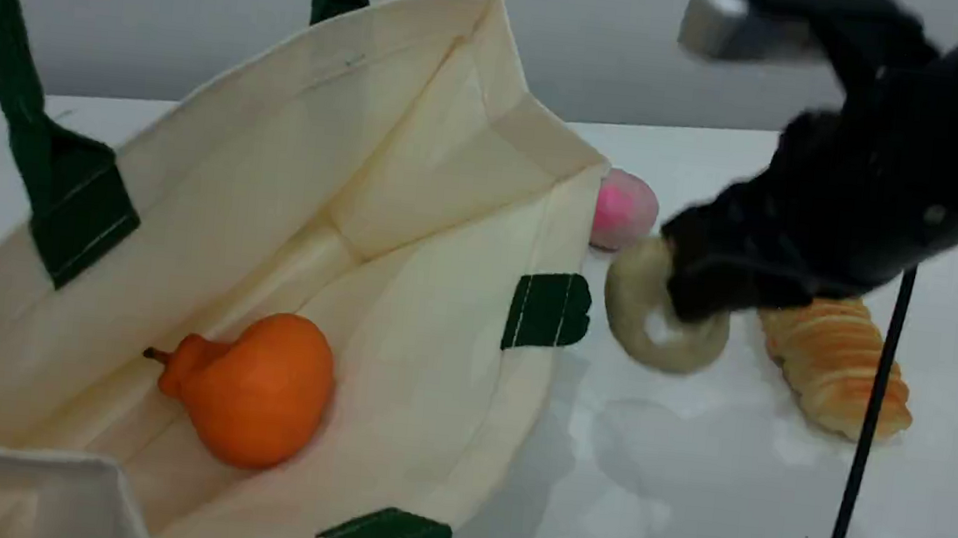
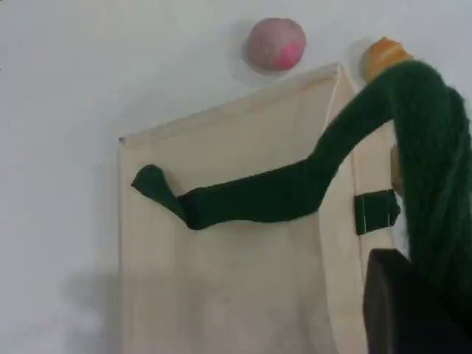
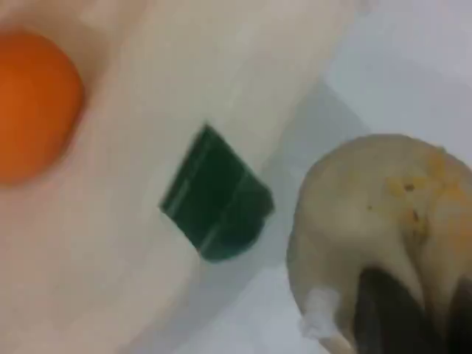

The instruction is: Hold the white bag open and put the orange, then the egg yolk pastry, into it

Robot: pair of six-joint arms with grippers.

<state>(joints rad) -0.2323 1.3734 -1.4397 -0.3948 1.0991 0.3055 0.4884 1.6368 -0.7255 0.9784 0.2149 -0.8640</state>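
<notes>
The white bag [image 1: 418, 166] lies open across the left of the scene view, its mouth facing the camera. The orange [image 1: 256, 388] rests inside on the lower wall, and shows as a blur [image 3: 33, 103] in the right wrist view. My right gripper [image 1: 692, 294] is shut on the egg yolk pastry [image 1: 645, 320], which hangs above the table, right of the bag's rim. Up close, the pastry [image 3: 369, 214] is dented around the dark fingertip. In the left wrist view my left gripper [image 2: 420, 295] is shut on the bag's green handle [image 2: 295, 188], which hangs down toward the bag.
A greyish-pink ball [image 1: 624, 208] sits behind the pastry by the bag's far corner. Long ridged golden bread [image 1: 839, 365] lies to the right. A thin black cable [image 1: 862, 446] hangs down in front of the bread. A green tab [image 1: 547, 309] marks the near rim.
</notes>
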